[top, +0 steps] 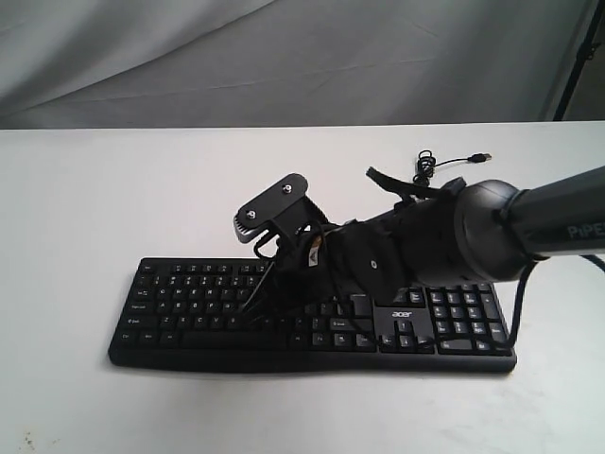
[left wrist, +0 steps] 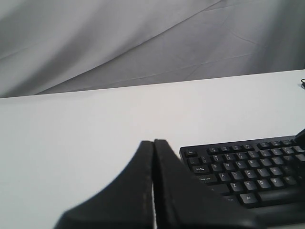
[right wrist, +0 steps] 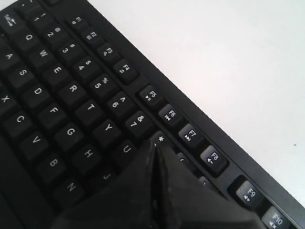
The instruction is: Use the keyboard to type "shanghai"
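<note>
With right pincer (right wrist: 155, 149) clenched, tip at lower centre of frame beside U on keyboard (right wrist: 57, 90), lower vertically onto one key only; avoid neighbours.

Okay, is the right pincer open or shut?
Shut. In the right wrist view the right pincer has its fingers pressed together, no gap, tip near the keyboard U key.

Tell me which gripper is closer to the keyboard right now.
Right. The right gripper sits over the keyboard near its U key; the left gripper hangs off its Esc end.
</note>
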Robot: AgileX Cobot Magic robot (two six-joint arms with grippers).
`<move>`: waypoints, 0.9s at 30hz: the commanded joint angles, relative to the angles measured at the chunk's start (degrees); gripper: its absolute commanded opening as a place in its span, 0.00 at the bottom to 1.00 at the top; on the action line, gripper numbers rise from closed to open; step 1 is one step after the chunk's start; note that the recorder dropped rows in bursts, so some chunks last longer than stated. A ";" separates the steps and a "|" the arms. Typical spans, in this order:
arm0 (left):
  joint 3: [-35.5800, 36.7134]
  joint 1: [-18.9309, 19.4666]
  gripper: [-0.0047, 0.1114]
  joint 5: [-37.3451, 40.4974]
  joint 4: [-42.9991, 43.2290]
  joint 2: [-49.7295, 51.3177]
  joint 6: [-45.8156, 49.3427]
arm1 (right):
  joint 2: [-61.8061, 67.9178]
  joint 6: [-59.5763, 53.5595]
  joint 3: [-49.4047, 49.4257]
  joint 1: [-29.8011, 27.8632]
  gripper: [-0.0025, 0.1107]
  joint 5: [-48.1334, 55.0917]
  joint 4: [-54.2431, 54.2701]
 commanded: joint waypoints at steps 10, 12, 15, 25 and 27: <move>0.25 -0.20 0.04 -0.16 0.04 -0.20 -0.16 | 0.27 -0.21 0.67 -0.31 0.02 -2.71 0.06; 0.25 -0.20 0.04 -0.16 0.04 -0.20 -0.16 | 1.24 -0.21 0.67 -0.17 0.02 -2.98 0.06; 0.25 -0.20 0.04 -0.16 0.04 -0.20 -0.16 | 1.37 -0.21 0.67 -0.17 0.02 -3.11 0.06; 0.25 -0.20 0.04 -0.16 0.04 -0.20 -0.16 | 4.05 -0.21 0.67 -0.17 0.02 -2.93 0.51; 0.25 -0.20 0.04 -0.16 0.04 -0.20 -0.16 | 3.92 -0.21 0.67 -0.07 0.02 -2.83 0.51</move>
